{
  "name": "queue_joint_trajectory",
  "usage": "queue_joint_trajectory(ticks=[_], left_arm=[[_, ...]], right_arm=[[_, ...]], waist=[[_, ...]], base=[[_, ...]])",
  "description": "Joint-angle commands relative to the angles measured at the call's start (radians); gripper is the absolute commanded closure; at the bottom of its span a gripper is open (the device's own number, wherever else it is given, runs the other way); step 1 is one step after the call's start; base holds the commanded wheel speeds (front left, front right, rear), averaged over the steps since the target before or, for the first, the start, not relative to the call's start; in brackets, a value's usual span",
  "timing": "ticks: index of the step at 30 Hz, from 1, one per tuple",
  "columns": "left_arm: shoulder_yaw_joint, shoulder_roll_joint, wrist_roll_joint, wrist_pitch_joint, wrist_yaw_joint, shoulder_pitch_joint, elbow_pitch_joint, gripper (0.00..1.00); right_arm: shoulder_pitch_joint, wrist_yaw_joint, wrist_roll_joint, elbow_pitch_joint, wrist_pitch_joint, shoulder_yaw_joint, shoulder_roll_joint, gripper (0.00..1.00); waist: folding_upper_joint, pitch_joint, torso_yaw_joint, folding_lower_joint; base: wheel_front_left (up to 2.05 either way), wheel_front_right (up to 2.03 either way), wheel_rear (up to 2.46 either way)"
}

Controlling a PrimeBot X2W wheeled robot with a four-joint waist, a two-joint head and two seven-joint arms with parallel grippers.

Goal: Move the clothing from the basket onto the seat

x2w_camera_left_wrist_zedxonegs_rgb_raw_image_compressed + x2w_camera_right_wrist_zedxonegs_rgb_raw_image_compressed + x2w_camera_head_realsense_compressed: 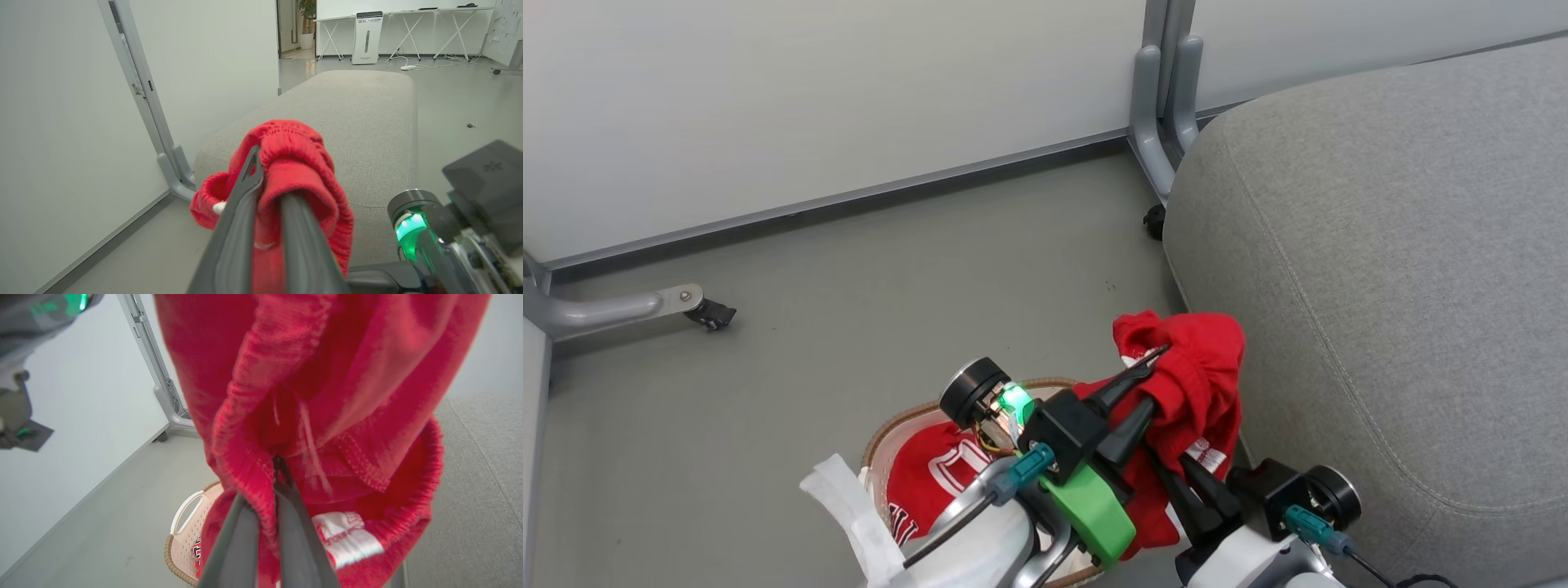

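Above the grey floor (pixel 890 286) beside the seat (pixel 1380 245), left gripper (pixel 1152 367) and right gripper (pixel 278 473) are both pinching the red shorts (pixel 1201 367) over the basket (pixel 890 425), jersey (pixel 931 474) lying inside; the shallow fold-grip is likely risking a drop short of the seat.

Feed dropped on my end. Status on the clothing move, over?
Both shut on red shorts: left claw, right claw. Shorts raised beside seat, not yet on it. Red jersey lies in basket. No obstruction seen.

Bright even light, faint soft shadows, clothing (pixel 327 375) blurred close to right wrist lens, wide-angle bowing at edges
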Motion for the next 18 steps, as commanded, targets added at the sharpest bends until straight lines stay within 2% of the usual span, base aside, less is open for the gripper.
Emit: queue_joint_trajectory(ticks=[1,3,18], left_arm=[[0.002,0.005,-0.002,0.003,0.005,0.008,0.003,0.72],[0.004,0.006,-0.006,0.0,0.009,0.007,0.007,0.0],[0.004,0.033,-0.015,-0.003,0.024,0.019,0.025,0.0]], right_arm=[[0.007,-0.001,0.001,-0.003,0.0,0.003,-0.003,1.0],[0.008,-0.001,0.001,-0.004,0.0,0.004,-0.003,1.0],[0.031,-0.001,-0.009,-0.019,0.0,-0.024,-0.003,1.0]], waist=[[0.0,0.0,-0.001,0.0001],[0.0,0.0,-0.001,0.0001],[0.0,-0.005,-0.005,0.0001]], base=[[0.0,0.0,0.0],[0.0,0.0,0.0],[0.0,0.0,0.0]])
